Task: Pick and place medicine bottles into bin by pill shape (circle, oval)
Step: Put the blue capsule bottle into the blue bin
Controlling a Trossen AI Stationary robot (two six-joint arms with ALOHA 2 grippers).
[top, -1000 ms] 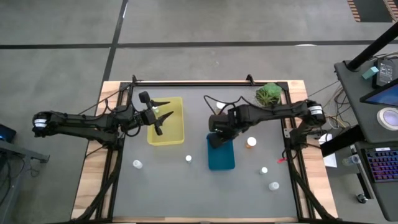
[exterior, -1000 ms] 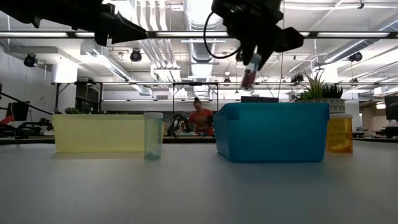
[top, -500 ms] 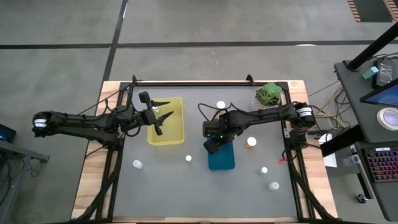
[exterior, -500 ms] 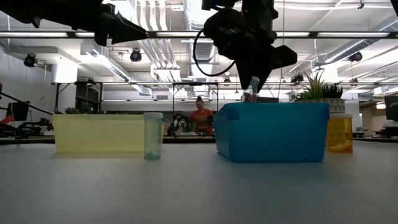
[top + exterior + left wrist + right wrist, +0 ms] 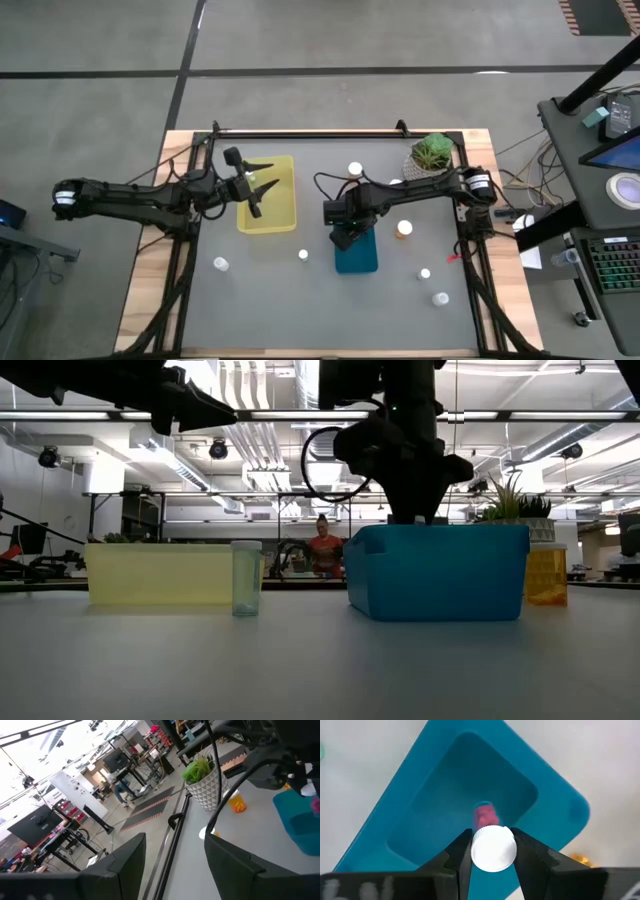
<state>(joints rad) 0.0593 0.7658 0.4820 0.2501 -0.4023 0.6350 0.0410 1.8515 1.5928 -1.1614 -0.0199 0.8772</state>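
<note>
The right gripper is clamped on a white-capped medicine bottle, held above the blue bin near the tabletop's middle. The bottle should be lowered inside the walls before release. The left gripper hangs open-fingered over the yellow bin.

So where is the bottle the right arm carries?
The bottle sits in the right claw, over the blue bin at table centre, right of the yellow bin.
</note>
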